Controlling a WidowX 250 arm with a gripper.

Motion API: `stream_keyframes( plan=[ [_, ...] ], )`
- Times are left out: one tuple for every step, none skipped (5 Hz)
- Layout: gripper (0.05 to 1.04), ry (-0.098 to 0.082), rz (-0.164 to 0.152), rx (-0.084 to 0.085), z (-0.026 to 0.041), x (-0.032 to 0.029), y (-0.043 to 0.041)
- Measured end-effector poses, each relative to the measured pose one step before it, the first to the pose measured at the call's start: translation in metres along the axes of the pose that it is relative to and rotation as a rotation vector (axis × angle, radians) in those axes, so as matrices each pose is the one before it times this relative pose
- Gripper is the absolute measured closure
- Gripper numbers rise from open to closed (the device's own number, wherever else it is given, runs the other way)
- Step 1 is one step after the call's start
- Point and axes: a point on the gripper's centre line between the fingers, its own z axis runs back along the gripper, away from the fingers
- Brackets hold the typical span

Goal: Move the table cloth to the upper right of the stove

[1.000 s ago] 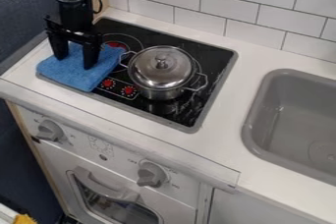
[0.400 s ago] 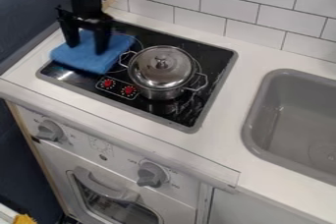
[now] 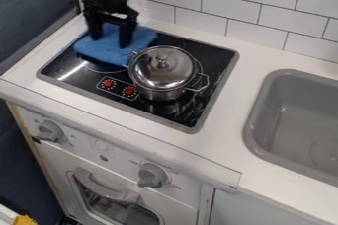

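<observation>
The black gripper is over the upper left of the stove, its two fingers standing wide apart and pointing down onto the cloth. Flat beneath them, the blue table cloth covers the stove's upper-left part. The cloth's right edge comes up to the left handle of the pot; whether they touch I cannot tell. The fingertips meet the cloth's upper side, in its upper half.
A lidded metal pot stands on the middle of the stove, just right of the cloth. White tiles rise behind the counter. A grey sink is at the right.
The gripper and cloth have moved together to the right and slightly toward the back wall, uncovering the stove's left front corner. The pot has stayed where it was.
</observation>
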Motion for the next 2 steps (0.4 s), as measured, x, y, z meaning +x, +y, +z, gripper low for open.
stream_keyframes(
  plan=[
    [0.083,-0.0034,-0.0661,-0.0144,-0.00148,0.00494,-0.02885],
    [0.083,-0.0114,-0.0597,-0.0090,-0.00015,0.00093,-0.02104]
  ],
)
